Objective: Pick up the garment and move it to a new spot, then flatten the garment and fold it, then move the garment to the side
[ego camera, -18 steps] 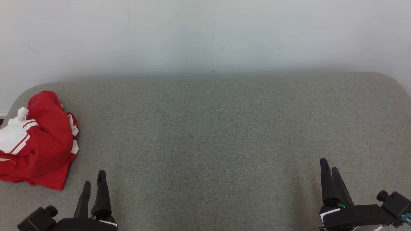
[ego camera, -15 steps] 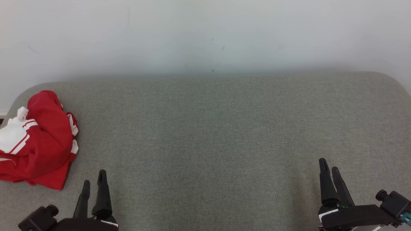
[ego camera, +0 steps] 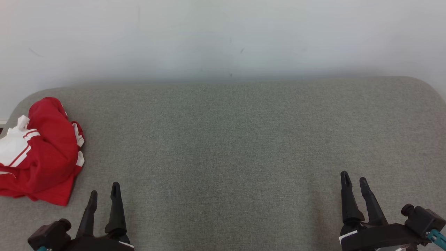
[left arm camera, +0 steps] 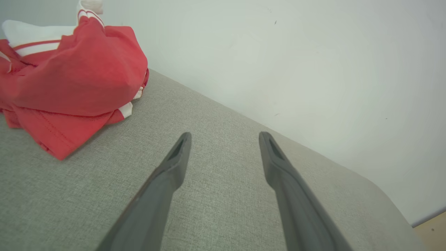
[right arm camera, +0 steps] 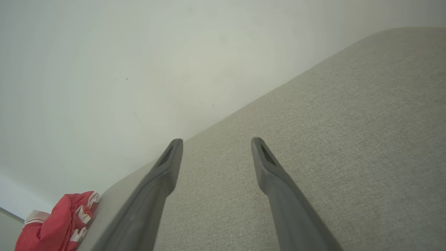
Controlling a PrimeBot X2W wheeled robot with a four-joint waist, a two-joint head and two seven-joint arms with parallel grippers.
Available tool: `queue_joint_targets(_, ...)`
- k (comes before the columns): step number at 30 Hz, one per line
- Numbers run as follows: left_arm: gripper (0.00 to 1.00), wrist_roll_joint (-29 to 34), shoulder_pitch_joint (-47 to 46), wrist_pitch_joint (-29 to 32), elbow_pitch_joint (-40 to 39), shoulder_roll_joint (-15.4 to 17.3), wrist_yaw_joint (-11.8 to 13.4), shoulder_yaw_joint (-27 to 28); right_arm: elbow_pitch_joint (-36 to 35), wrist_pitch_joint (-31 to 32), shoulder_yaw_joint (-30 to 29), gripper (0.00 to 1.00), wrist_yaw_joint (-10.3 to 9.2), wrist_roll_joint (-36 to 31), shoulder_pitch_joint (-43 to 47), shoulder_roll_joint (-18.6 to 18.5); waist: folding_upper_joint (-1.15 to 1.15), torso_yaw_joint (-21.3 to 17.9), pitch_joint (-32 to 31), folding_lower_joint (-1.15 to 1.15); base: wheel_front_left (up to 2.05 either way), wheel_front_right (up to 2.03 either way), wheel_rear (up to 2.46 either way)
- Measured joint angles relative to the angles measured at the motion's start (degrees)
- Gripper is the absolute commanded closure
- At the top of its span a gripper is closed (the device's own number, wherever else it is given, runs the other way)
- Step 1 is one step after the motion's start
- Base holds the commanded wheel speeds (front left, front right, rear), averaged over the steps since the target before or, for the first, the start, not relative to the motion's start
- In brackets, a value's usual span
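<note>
Left tool (ego camera: 104, 188) edged up, garment (ego camera: 45, 153) still at left

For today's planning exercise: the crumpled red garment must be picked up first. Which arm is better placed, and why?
Likely the left. The left gripper, open, sits close beside the garment; the right gripper, open, is far across the grey surface.

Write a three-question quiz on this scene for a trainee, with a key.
1. True or false: the left hand is holding the garment.
2. Where on the cushion does the garment lie? A) at the robot's left end, B) in the middle, C) at the robot's right end.
3. Fill in: the fingers of the right hand stand ____ (open or shut).

Key: 1 false, it is apart from it; 2 A; 3 open.
</note>
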Motion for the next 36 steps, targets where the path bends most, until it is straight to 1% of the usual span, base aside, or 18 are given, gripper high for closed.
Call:
queue_joint_targets(15, 0.00, 9.3, 0.3, -2.2, -0.5, 0.6, 0.4, -0.6, -1.2, -2.2, 0.5, 0.00, 0.00, -9.3, 0.6, 0.0, 0.00, 0.0, 0.3, 0.00, 0.00, 0.00, 0.00)
queue_joint_targets(36, 0.00, 18.6, 1.8, -5.0, -0.9, 0.9, -0.1, 0.0, -2.5, -5.0, -0.4, 0.00, 0.00, -19.8, 1.8, -0.1, 0.00, -0.3, -0.1, 0.00, 0.00, 0.00, 0.00)
